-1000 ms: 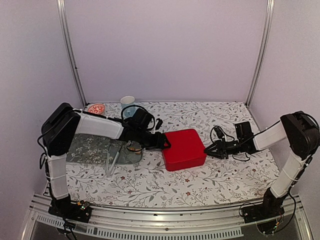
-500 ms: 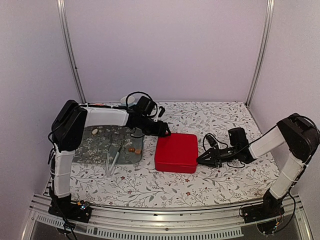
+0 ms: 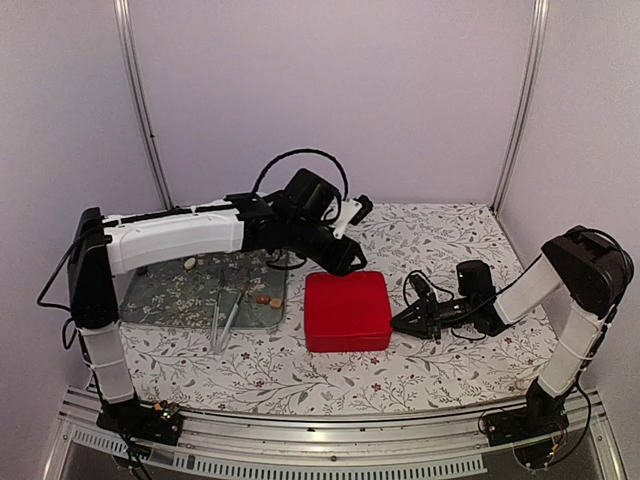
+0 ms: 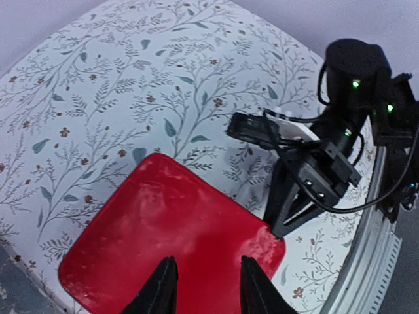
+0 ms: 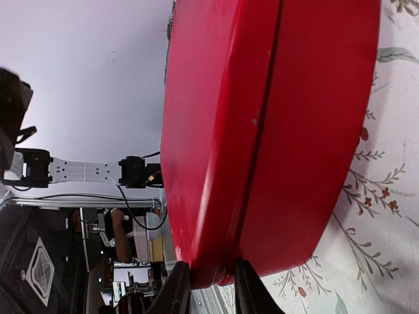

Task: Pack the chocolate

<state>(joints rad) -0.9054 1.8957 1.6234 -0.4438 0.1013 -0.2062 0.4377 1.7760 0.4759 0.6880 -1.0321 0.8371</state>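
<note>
The left arm (image 3: 170,228) rises from its base, then reaches level to the right across the table; the left gripper (image 3: 345,258) hangs raised and tilted downward, its fingers (image 4: 163,288) apart; the right arm (image 3: 560,270) bends at a high elbow and runs low to the left; the right gripper (image 3: 405,320) lies near the tabletop, its fingers (image 5: 178,291) narrowly apart; whether they clamp is unclear.

No writing seems legible anywhere, not even on the red box (image 3: 346,310).
</note>
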